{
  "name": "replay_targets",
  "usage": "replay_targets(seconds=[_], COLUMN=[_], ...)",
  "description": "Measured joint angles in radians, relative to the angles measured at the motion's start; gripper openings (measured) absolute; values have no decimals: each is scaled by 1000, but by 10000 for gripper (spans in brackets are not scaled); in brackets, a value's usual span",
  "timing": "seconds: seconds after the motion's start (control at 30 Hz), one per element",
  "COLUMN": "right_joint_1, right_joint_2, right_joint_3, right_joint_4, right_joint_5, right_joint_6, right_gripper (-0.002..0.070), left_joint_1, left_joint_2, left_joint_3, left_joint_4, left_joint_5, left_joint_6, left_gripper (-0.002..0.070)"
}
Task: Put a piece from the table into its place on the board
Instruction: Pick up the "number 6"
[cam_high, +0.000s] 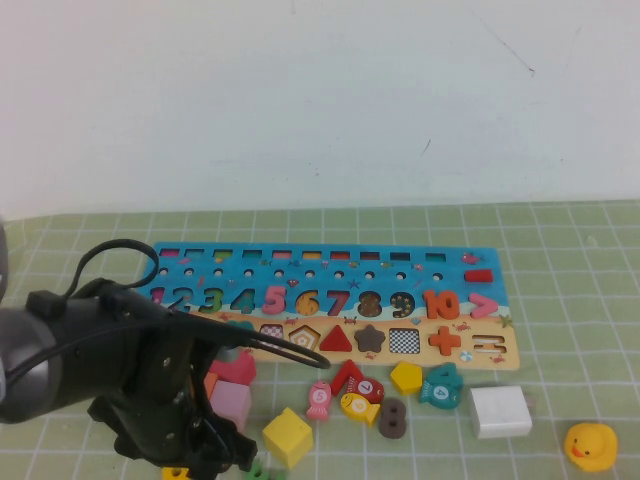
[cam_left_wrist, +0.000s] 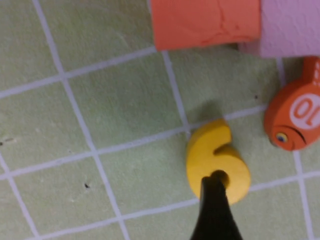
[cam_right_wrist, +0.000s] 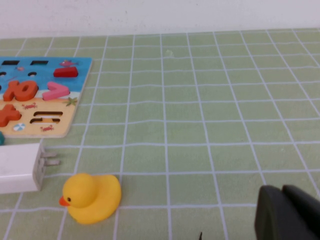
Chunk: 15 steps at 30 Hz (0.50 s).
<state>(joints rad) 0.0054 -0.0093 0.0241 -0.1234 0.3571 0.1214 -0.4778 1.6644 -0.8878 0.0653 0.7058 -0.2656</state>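
Low centre-right of the left wrist view: yellow 6 (cam_left_wrist: 217, 162) lying flat on the green grid tabletop (cam_left_wrist: 115, 105), not held. Long axis runs up-down in that frame, tail toward the top, loop toward the bottom. One dark fingertip (cam_left_wrist: 214, 210) of the left gripper (cam_left_wrist: 214, 200) shows from the bottom edge, its tip over the loop; cannot tell whether it touches. Second finger out of frame. Fingers stand spread wide with nothing between them, judged partly from the single tip in view.

High view: left gripper (cam_high: 215, 440) at lower left, low over the tabletop, below the board's (cam_high: 330, 300) left end. A scrap of yellow at the bottom edge under the arm may be the 6; mostly hidden.

Around the 6, left wrist view: orange block (cam_left_wrist: 205, 22) and pink block (cam_left_wrist: 292, 27) at top, apart from it; orange fish marked 10 (cam_left_wrist: 297, 120) at right, near but clear. None blocks a close from the sides.

Board: the 6 slot (cam_high: 308, 301) reads orange-yellow among the numerals; cannot tell if it is empty.

Right gripper (cam_right_wrist: 287, 215) parked, lower right of its own view, a dark shape; fingers shut on nothing. Duck (cam_right_wrist: 92, 197) and white charger (cam_right_wrist: 20, 167) lie before it, well apart from the 6.

Left arm is plainly nearer. Judgement: the grasp turns on centring the fingers across the 6's narrow width before closing.
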Motion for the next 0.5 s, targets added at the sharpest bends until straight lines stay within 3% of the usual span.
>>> replay_targets(seconds=[0.5], right_joint_1=[0], right_joint_2=[0], right_joint_3=[0], right_joint_4=[0], right_joint_5=[0], right_joint_6=[0], right_gripper=[-1], left_joint_1=[49], left_joint_2=[35], left_joint_3=[19], left_joint_4=[37], left_joint_5=[-34], left_joint_6=[-18], left_gripper=[410])
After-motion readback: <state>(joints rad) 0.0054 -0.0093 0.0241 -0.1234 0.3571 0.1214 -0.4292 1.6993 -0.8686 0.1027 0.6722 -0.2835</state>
